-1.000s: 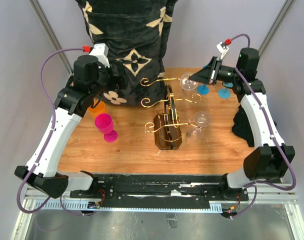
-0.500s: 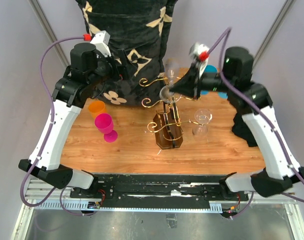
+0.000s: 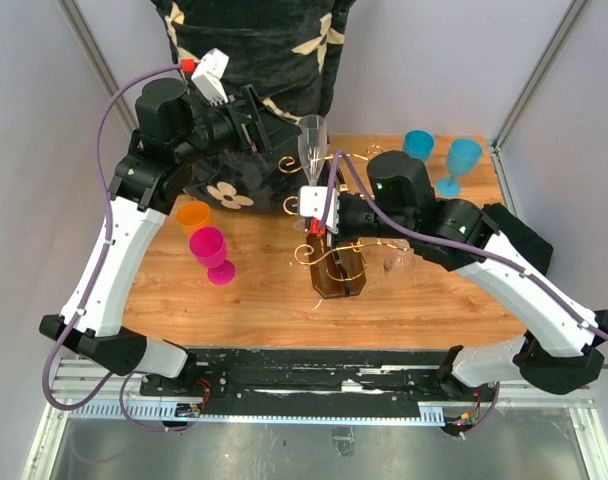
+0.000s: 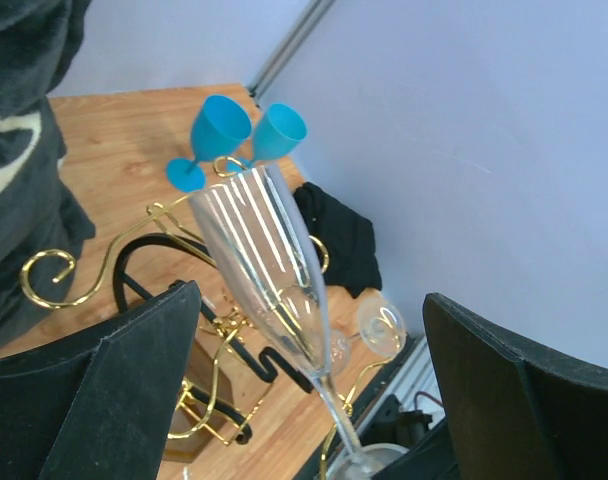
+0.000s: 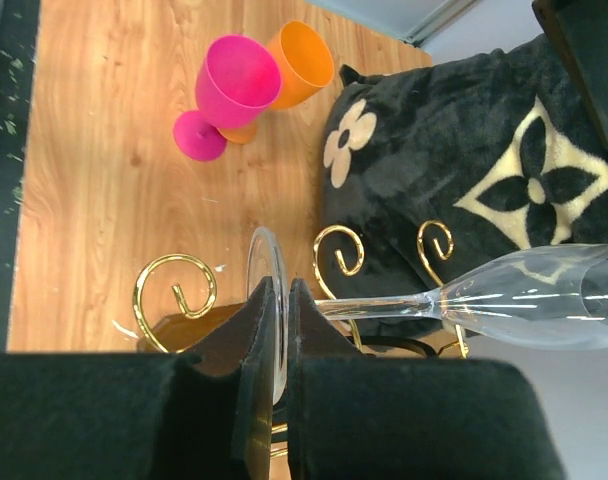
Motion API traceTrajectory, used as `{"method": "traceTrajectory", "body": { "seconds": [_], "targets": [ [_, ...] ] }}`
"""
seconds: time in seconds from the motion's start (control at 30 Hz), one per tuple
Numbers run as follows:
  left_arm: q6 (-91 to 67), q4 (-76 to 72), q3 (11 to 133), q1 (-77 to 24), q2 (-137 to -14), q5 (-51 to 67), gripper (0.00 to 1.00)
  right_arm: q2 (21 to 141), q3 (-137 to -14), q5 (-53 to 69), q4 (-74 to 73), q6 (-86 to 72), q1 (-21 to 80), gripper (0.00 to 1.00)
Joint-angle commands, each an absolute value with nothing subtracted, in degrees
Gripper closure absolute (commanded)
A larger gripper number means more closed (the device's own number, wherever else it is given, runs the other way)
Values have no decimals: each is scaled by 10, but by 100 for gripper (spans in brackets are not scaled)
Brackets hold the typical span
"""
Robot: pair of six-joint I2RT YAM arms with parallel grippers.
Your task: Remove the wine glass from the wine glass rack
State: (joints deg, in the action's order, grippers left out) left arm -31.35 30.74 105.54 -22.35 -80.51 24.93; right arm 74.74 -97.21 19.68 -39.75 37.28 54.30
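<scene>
The wine glass [image 3: 312,141], a clear flute, stands upright above the wine glass rack [image 3: 336,262] of gold wire scrolls on a dark brown body. My right gripper [image 5: 284,290] is shut on its flat foot [image 5: 265,250]; stem and bowl [image 5: 554,295] stretch off to the right in the right wrist view. My left gripper [image 4: 309,296] is open, pointing at the flute's bowl [image 4: 264,250] without touching it. From above, the left gripper [image 3: 269,125] sits just left of the bowl. Another clear glass [image 3: 402,244] hangs on the rack's right side.
A pink cup [image 3: 211,250] and an orange cup [image 3: 193,215] stand at the table's left. Two blue goblets [image 3: 418,145] [image 3: 462,160] stand at the back right. A black patterned cloth [image 3: 254,60] fills the back, and a black cloth [image 3: 504,225] lies at the right edge.
My right arm has swung from the back right to over the rack's middle, carrying the flute leftward. The left gripper has moved right, so its open fingers now point at the bowl.
</scene>
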Motion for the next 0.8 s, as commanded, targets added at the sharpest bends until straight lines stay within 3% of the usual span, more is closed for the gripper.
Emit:
{"method": "traceTrajectory", "body": {
  "seconds": [0.0, 0.17, 0.57, 0.77],
  "targets": [
    [-349, 276, 1052, -223, -799, 289, 0, 750, -981, 131, -375, 444, 572, 100],
    [-334, 342, 1086, -222, -826, 250, 0, 744, -975, 140, -358, 457, 581, 99],
    [-358, 348, 1114, -223, -874, 267, 1, 720, -952, 172, -326, 473, 617, 99],
    [-361, 348, 1115, -223, -872, 261, 10, 717, -942, 178, -327, 485, 627, 99]
  ]
}}
